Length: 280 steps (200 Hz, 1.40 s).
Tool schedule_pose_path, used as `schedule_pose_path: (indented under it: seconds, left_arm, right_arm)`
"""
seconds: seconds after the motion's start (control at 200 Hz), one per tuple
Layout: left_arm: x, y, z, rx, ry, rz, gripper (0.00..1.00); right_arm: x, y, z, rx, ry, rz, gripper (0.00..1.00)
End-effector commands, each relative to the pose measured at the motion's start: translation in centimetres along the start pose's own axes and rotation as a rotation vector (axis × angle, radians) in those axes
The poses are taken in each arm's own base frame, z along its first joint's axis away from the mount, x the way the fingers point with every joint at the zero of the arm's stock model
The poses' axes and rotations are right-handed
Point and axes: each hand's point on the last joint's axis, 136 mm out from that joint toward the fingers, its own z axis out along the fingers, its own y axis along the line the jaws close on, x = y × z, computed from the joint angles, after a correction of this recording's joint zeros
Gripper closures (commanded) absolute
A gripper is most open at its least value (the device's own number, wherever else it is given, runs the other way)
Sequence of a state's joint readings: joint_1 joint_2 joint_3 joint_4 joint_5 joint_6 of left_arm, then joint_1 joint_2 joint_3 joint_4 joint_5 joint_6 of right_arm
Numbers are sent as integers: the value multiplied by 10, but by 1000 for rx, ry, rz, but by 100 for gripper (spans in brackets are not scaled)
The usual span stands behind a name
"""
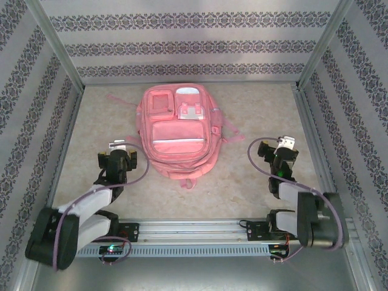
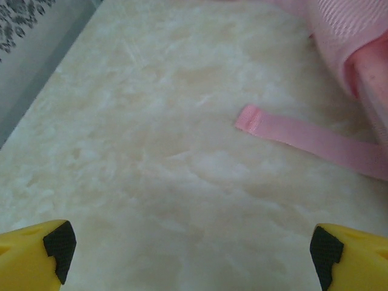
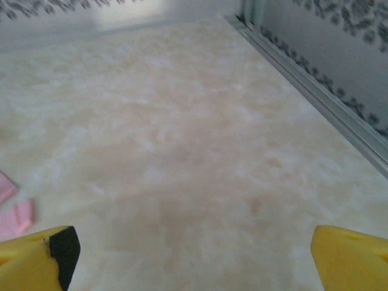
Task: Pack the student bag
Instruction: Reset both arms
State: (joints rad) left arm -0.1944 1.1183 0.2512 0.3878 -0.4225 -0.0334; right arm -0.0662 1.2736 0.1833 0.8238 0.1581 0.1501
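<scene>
Item 1: my left end effector (image 1: 119,147), toward worktop (image 1: 254,109) left edge, beside bag; fingers spread wide, nothing between. Pink strap (image 2: 303,136) flat on worktop ahead of it.
Item 2: student bag (image 1: 179,130), lying flat, pockets up, worktop centre toward far edge.
Item 3: my right end effector (image 1: 285,144), near right edge, spread, empty.

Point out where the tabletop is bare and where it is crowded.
Bare: the table between the student bag and the right wall, ahead of the right gripper; the far-left corner; the near strip between bag and base rail. Crowded: the bag's left side, where a strap trails by the left gripper.
</scene>
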Motion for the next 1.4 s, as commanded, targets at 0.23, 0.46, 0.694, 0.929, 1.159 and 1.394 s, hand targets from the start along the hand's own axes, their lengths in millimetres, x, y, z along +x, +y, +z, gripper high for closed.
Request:
schedule_pose_path:
  seconds: [0.23,0.46,0.694,0.929,1.159,1.394]
  left_arm:
    - [-43,0,47,134,-294,-214,0]
    - [-50,-13,70,157,-193,-152,0]
    - [-49,-6,66,126,-212,-179,0]
    - [-43,-1,33,153,-371,-208,0]
    - [-43,-2,31,161,-370,-204,0]
    - [-44,-4,31,173,-375,-197,0]
  right_arm:
    - [-23,50,31,-252,-105,-30,2]
    - [-21,52,39,-171,-63,-85,2]
    - [-20,53,29,-174,-105,-100,2]
    - [-22,49,25,-159,-133,-90,2]
    - [-22,45,26,-136,-131,-78,2]
    - [-23,42,26,-124,-133,-72,2]
